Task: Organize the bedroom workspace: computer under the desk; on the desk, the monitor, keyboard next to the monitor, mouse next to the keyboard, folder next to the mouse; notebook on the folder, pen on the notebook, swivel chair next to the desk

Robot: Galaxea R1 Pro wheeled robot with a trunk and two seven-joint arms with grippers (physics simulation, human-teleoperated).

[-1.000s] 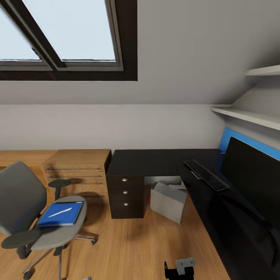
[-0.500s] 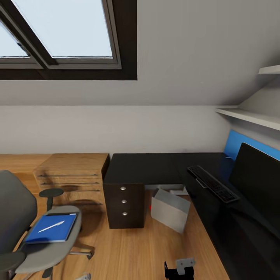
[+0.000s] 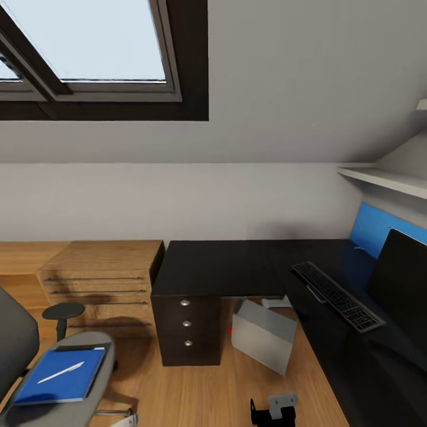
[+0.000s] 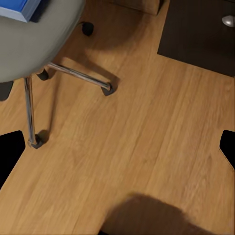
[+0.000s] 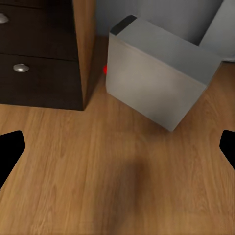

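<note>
Folder waits on the chair, both hands apart and empty.
Blue folder (image 3: pixel 59 382) (pen (image 3: pixel 61 372) on top) lies on the swivel chair (image 3: pixel 89 409); approach squarely, grip its edge, keep it level toward the counter (image 3: pixel 225 267) beside the keyboard (image 3: pixel 338 295).

A dark-framed skylight (image 3: pixel 89 59) sits at eleven o'clock, a wooden drawer unit (image 3: pixel 101 279) at nine, a white shelf (image 3: pixel 385 178) at three.
</note>
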